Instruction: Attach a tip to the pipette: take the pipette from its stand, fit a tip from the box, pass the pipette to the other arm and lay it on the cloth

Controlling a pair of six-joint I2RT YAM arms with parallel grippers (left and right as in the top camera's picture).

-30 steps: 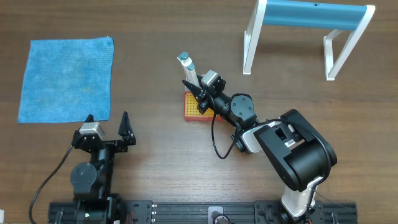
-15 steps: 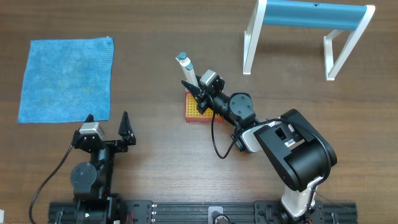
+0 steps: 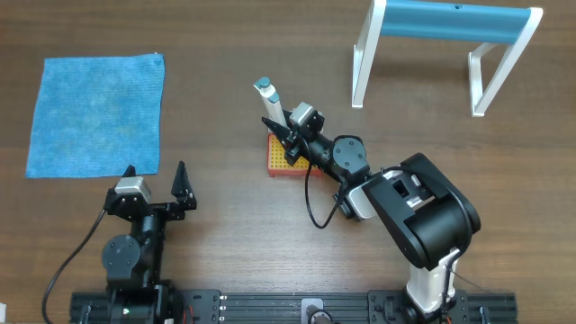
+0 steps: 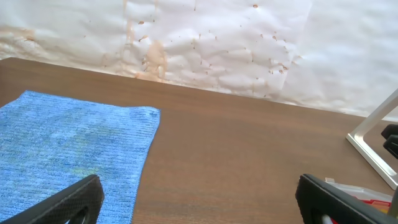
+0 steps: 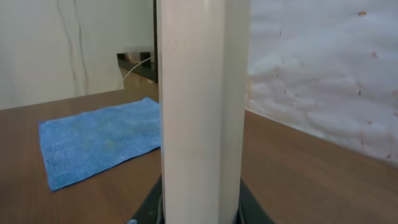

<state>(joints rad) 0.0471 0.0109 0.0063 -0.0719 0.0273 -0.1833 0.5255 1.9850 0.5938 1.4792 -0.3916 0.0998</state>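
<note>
Over the tip box (image 3: 275,163), right claw (image 3: 283,131) gripping the pipette (image 3: 268,97) had drifted slightly left; we judged tip-fitting probably underway; left claw (image 3: 155,173) released.

Brown wooden table (image 3: 225,234), stained white wall (image 4: 217,43)

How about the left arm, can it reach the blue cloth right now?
Probably yes. The left end effector is open, holds nothing, and sits close beside the blue cloth, with just bare table between them.
</note>
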